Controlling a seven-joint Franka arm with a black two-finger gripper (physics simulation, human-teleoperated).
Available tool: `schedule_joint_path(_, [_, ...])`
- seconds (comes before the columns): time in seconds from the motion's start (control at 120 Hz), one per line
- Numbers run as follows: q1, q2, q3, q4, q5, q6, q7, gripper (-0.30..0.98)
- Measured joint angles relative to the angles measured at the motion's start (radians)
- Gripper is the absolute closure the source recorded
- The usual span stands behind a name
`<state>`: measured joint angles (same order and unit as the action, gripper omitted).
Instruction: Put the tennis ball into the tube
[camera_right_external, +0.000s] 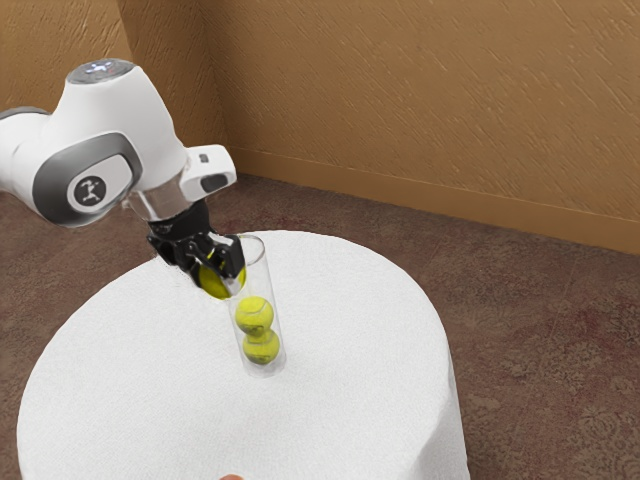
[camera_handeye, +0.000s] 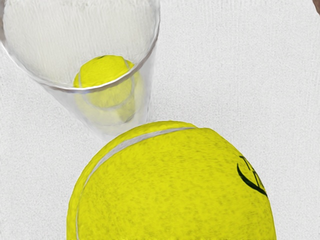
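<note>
The white arm (camera_right_external: 110, 125) enters from the exterior view's left, its wrist inclined down toward that view's right. The black hand (camera_right_external: 222, 276) is above the table (camera_right_external: 350, 400), tilted off vertical, and pinches the tennis ball (camera_right_external: 213, 284) between its two fingers. The held ball is outside the clear tube (camera_right_external: 272, 300), near the rim and on the exterior view's left of it; contact with the tube cannot be determined. The tube stands upright on the table and contains two stacked balls: upper ball (camera_right_external: 254, 314), lower ball (camera_right_external: 261, 347).

Markings: the arm's joint cover carries a round dark badge (camera_right_external: 90, 190) with a white emblem. The held ball bears black printing (camera_handeye: 250, 177), consisting of partial letters above a curved stroke; the full wording is not legible. A pale seam line runs across the same ball.
</note>
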<state>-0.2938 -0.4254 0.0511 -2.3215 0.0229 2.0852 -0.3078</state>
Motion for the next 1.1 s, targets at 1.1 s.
schedule_joint_path(1.1, [0.008,0.345,0.078,0.395,0.087,-0.217,0.027,0.43])
